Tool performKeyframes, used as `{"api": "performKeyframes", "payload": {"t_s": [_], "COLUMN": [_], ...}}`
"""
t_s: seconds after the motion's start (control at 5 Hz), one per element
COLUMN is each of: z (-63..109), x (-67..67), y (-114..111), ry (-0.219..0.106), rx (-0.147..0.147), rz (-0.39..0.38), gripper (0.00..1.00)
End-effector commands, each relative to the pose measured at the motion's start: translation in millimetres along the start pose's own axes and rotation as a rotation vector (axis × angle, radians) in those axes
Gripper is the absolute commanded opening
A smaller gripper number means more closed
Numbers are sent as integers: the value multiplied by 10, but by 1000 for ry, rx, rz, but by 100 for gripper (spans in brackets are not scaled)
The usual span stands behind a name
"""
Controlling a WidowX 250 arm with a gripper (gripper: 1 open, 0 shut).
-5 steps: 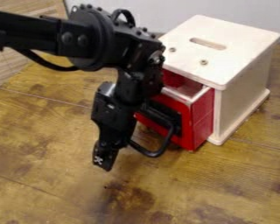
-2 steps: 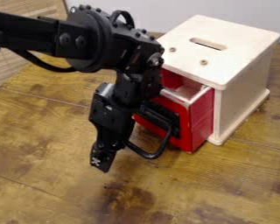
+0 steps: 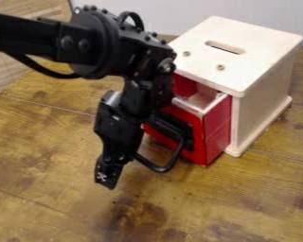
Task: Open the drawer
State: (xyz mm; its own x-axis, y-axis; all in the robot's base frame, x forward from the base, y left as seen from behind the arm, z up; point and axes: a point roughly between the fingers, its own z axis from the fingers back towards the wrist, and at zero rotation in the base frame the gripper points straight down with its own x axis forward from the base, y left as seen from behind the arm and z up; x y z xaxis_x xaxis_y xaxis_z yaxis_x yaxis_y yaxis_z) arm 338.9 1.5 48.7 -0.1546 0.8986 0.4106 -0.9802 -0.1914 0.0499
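See the red-fronted drawer (image 3: 218,125) at the front of the cream box (image 3: 258,102), partly open, with some of its inside showing just below the box's top edge. Compared with the earlier views, find only a slight shift at the claw (image 3: 115,161), a touch lower and farther from the cream box. Find a slight matching slide of the drawer. For the task, take this as open in part, with further outward travel probably wanted, and not as proof of a good pull.

Cannot tell how wide the claw stands, nor whether it has hold of anything: one dark finger points down in front of the cream box, the rest lost against the black loop handle (image 3: 163,168). Very close to that handle, perhaps touching, with contact hidden by black on black.

Note the red front's near upright edge, clear to view beside the cream box's side wall, and its lower edge close to the desk (image 3: 50,194). Look for open room on bare wood out in front of the cream box, enough, probably, for more drawer travel. Best to draw straight away from the cream box, keeping the low fingertip off the wood. Watch for slipping out of the loop, or for twisting the drawer against its opening.
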Motion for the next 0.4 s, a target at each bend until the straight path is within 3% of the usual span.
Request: {"api": "performKeyframes", "payload": {"t_s": [0.0, 0.2], "z": [151, 135], "x": [439, 438], "y": [1, 14], "ry": [-61, -66], "rx": [-22, -18], "rz": [179, 184], "gripper": [100, 0]}}
